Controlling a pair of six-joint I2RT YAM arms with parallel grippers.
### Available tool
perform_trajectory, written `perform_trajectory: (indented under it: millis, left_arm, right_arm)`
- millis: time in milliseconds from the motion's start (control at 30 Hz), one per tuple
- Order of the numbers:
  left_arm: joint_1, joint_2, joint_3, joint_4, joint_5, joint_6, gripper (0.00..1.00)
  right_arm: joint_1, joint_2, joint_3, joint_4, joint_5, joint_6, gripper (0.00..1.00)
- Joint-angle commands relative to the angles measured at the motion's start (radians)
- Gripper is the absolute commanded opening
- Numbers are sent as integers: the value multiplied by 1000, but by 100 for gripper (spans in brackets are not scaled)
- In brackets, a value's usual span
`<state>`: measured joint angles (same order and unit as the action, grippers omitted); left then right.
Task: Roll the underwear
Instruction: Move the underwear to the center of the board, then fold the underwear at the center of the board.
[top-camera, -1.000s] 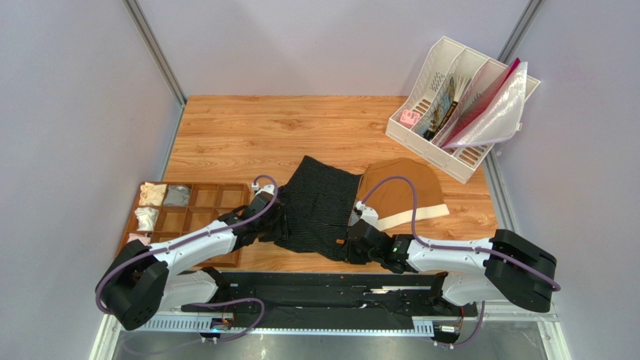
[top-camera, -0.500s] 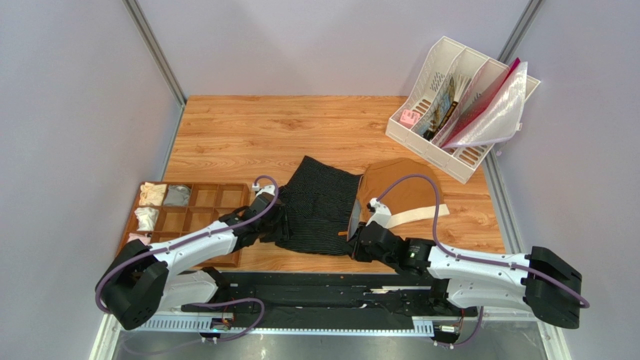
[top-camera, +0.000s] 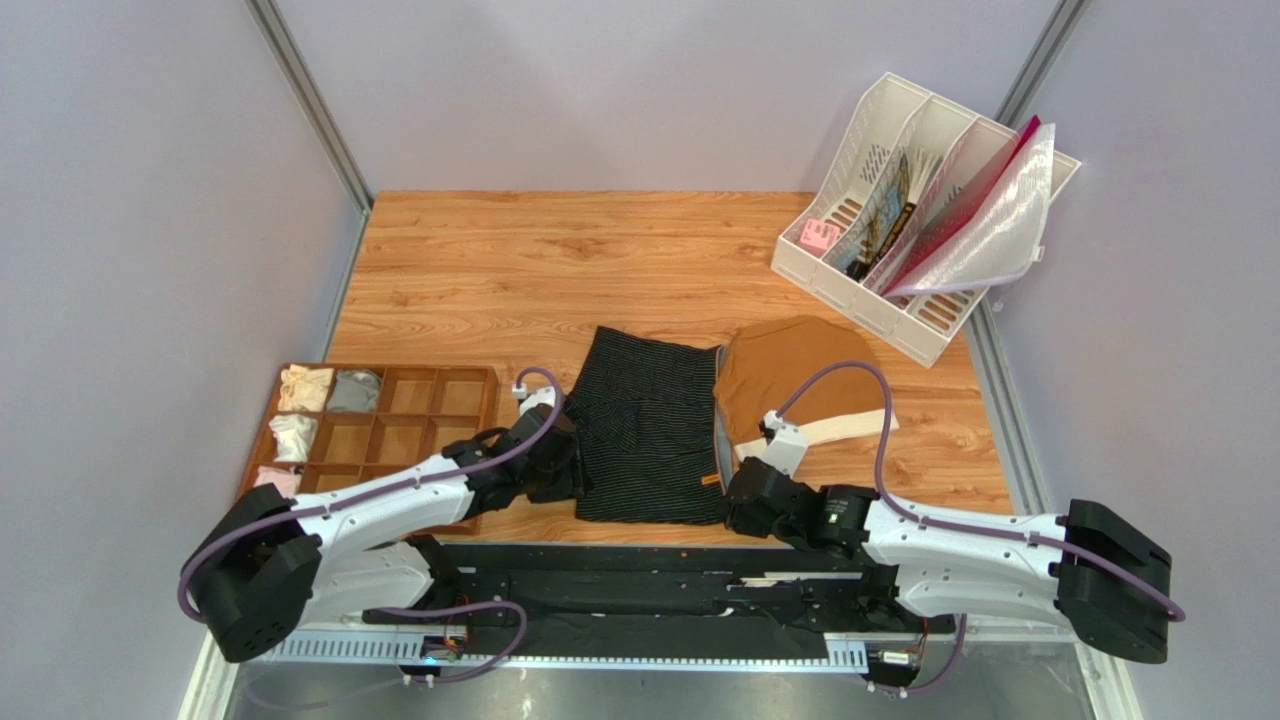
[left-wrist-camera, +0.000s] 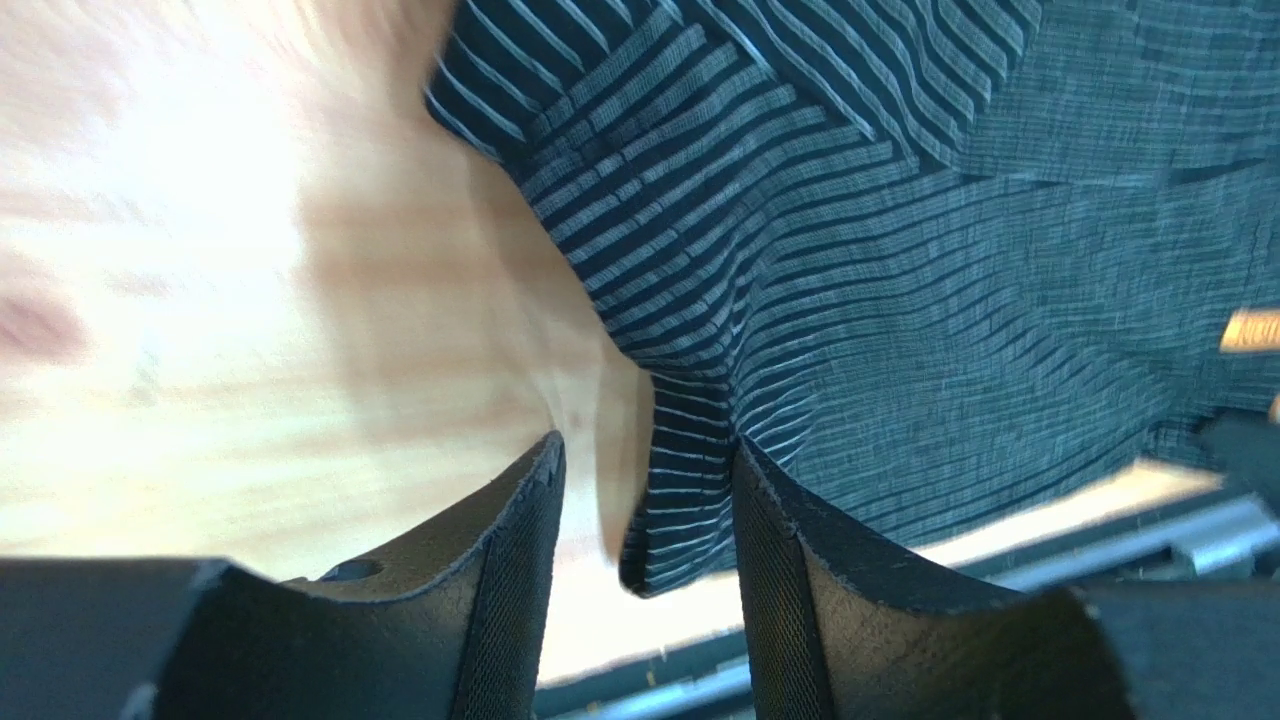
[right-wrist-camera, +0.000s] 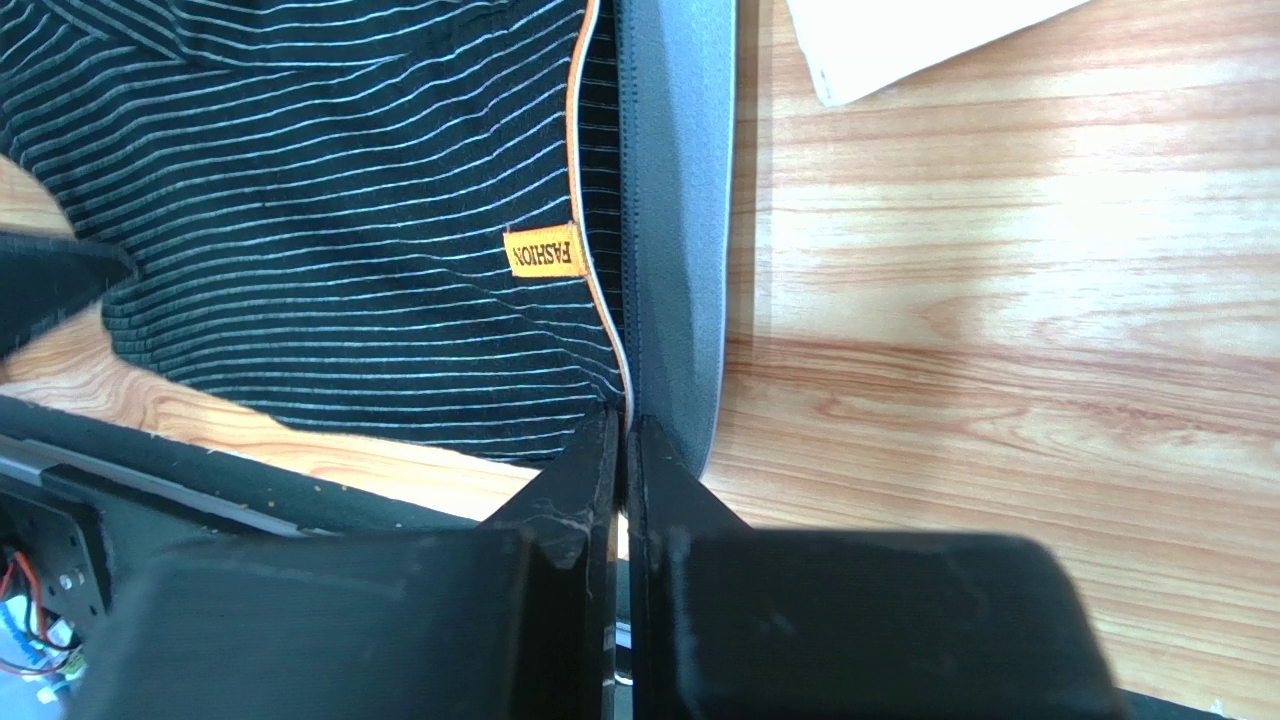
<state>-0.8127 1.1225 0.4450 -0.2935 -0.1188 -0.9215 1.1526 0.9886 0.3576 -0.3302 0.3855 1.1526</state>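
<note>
The underwear (top-camera: 646, 428), black with fine pale stripes and a light grey waistband (right-wrist-camera: 679, 225), lies spread flat near the table's front edge. It partly fills the left wrist view (left-wrist-camera: 932, 255) and the right wrist view (right-wrist-camera: 346, 225), where an orange label (right-wrist-camera: 544, 251) shows. My left gripper (top-camera: 562, 465) is at its left edge; in its own view the gripper (left-wrist-camera: 643, 450) is open, with a fabric corner hanging between the fingers. My right gripper (top-camera: 736, 488) is at the near right corner; in its own view it (right-wrist-camera: 622, 417) is shut on the waistband end.
Plain brown briefs (top-camera: 796, 375) with a cream waistband lie just right of the underwear. A wooden compartment tray (top-camera: 436, 398) holding rolled pieces (top-camera: 305, 387) stands at the left. A white file rack (top-camera: 902, 195) stands at the back right. A black rail (top-camera: 646, 578) runs along the near edge.
My right gripper has drawn the waistband end right. The underwear now lies squarer and flatter. My left gripper has shifted slightly right and nearer.
</note>
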Motion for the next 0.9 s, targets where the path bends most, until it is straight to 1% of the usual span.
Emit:
perform_trajectory:
  millis: [0,167,367,533,667,700,767,867]
  left_arm:
    - [-72,-19,-35,-130,22,-109,51]
    - [-95,-84,-69,-182,13,-165,52]
    - [-97,-148,-117,-164,7,-206,52]
    - [-97,-121,-117,-122,22,-211,51]
    - [-98,-75,-134,-75,47,-214,49]
    - [-100,-67,-138,-59,59,-215,44]
    - [-106,-59,-153,-29,67,-229,40]
    - [-111,-52,-169,0,67,-235,27]
  right_arm:
    - [7,-13,4,-12,58,18,0]
    - [7,-15,3,0,55,12,0]
    - [7,-15,-6,26,47,6,0]
    - [7,-10,-9,33,38,4,0]
    - [7,-16,-9,33,38,4,0]
    - [7,-16,-11,34,38,4,0]
    - [7,-18,-11,33,38,6,0]
    - [7,-18,-11,34,36,6,0]
